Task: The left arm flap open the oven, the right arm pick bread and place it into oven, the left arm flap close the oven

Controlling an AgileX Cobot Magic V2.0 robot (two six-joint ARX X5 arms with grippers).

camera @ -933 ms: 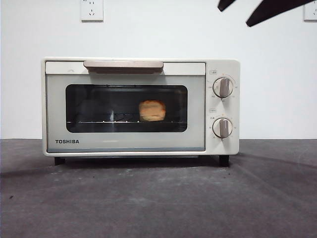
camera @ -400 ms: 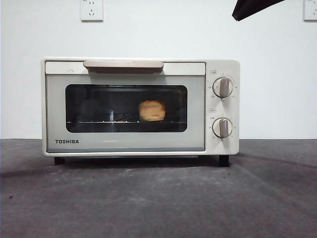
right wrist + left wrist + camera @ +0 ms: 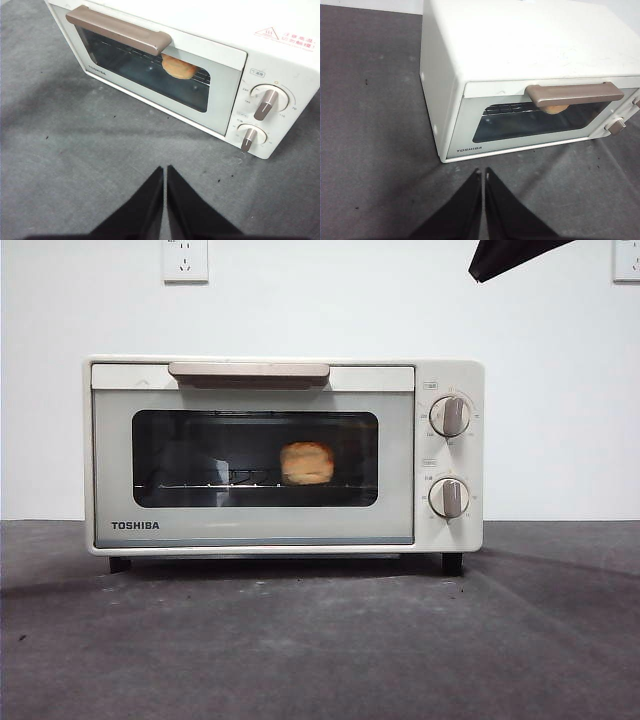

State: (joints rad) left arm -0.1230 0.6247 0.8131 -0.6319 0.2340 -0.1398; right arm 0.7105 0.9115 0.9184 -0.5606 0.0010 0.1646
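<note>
Front, left-wrist and right-wrist views of the scene with the oven [image 3: 285, 455] standing on the dark table [image 3: 320, 640], door shut flush against the body and the beige bar handle [image 3: 249, 373] lying along the door's upper edge. Note the bread [image 3: 307, 463] behind the dark glass window: it sits on the wire rack [image 3: 200, 483], right of the window's middle and nearer the two round knobs [image 3: 450, 416], which suggests it was set in from the knob side. From your right wrist camera the bread shows just under the end of the handle, well inside the closed door. Observe the left gripper [image 3: 483, 175], raised over the table in front of the oven's TOSHIBA corner, its jaws together with only a hairline gap and nothing between them. The right gripper [image 3: 165, 171] hangs likewise above bare table in front of the door, jaws together and empty, clear of both oven and knobs. In the front view a single dark arm tip [image 3: 510, 255] enters at the top right corner; you cannot tell from that view which arm it is. Judged from this layout, all three steps appear complete, and both arms are parked clear of the door.
</note>
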